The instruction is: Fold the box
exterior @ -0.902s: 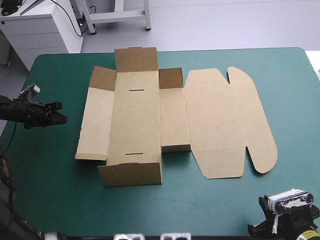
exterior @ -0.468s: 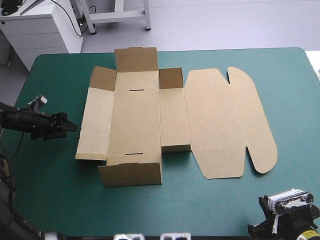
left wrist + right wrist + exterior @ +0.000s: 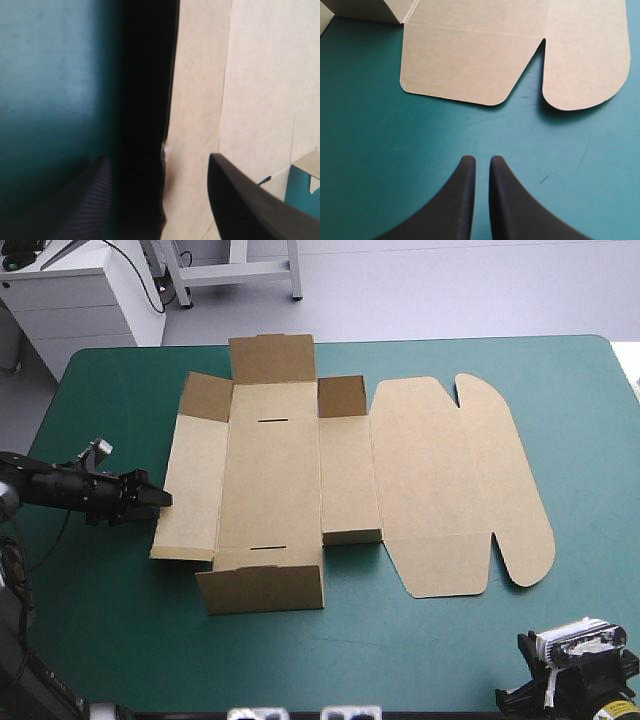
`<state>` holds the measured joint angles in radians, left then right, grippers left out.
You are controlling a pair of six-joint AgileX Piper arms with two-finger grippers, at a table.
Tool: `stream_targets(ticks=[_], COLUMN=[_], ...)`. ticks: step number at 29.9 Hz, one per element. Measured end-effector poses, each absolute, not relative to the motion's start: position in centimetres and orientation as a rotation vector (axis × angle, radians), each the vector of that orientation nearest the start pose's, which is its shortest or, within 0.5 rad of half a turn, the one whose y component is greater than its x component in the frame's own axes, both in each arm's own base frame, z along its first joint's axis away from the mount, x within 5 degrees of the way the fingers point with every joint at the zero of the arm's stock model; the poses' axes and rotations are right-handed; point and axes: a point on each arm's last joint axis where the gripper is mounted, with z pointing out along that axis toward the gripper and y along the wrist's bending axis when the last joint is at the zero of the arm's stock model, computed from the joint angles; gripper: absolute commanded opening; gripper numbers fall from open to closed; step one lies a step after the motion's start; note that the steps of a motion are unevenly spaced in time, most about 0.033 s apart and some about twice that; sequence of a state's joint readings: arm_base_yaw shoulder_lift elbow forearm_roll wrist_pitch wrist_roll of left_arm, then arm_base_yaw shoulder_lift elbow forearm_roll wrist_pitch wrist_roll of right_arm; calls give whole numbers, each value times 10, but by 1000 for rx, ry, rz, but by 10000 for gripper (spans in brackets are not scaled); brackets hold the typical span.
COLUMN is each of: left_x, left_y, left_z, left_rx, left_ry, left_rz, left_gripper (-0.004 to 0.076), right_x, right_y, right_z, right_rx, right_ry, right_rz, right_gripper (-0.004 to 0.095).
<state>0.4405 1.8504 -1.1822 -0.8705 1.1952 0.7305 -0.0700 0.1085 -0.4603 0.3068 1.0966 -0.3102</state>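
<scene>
Box (image 3: 270, 480): cut sheet of brown board lying mostly flat on the teal-green cover (image 3: 110, 640), toward the table's far half; lid panel (image 3: 450, 480) with its rounded ears spread flat to the right; near end flap (image 3: 262, 588) and far end flap (image 3: 270, 360) partly raised; no walls tucked yet.

Left gripper (image 3: 157, 499): low over the cover, at the outer edge of the left side panel (image 3: 190, 485); wrist view shows the fingers parted with the panel's edge running between them, one finger (image 3: 240, 200) over the board, the other over the cover; nothing clamped.

Right gripper (image 3: 481, 160): near the table's near-right corner, well apart from the box; fingers drawn together with only a sliver between, holding nothing; the lid's ears lie ahead of it.

Handling, judged: board light and stiff, bending only along its scored creases; the smooth face will likely slide on the cover if pushed from one side; the thin edge is hard to get under. Best hold: the side panel's free edge near mid-length, so it swings up evenly about its crease; a corner grip risks twisting or dragging the whole sheet.
</scene>
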Motion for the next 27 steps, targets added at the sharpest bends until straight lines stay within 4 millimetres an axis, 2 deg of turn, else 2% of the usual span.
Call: stream_targets(ticks=[4, 12, 15, 17, 19, 24, 27], left_x=[338, 350, 352, 353, 354, 354, 355], left_y=[74, 40, 28, 23, 22, 24, 23], left_z=[190, 184, 182, 181, 180, 176, 178], left_rx=[-191, -124, -101, -89, -85, -71, -22], left_ry=[2669, 2650, 2653, 2656, 2658, 2671, 2662], left_rz=[-1123, -1225, -1253, -1262, -1260, -1221, -1216], left_gripper=[410, 409, 381, 342, 270, 5, -8], right_x=[13, 13, 13, 13, 13, 13, 13], right_y=[24, 24, 24, 24, 24, 24, 24], right_z=[266, 266, 266, 266, 266, 266, 266], right_rx=[-255, -255, -255, -255, -255, -255, -255], right_ry=[2172, 2172, 2172, 2172, 2172, 2172, 2172], right_rz=[167, 167, 167, 167, 167, 167, 167], right_gripper=[88, 89, 89, 89, 88, 88, 89])
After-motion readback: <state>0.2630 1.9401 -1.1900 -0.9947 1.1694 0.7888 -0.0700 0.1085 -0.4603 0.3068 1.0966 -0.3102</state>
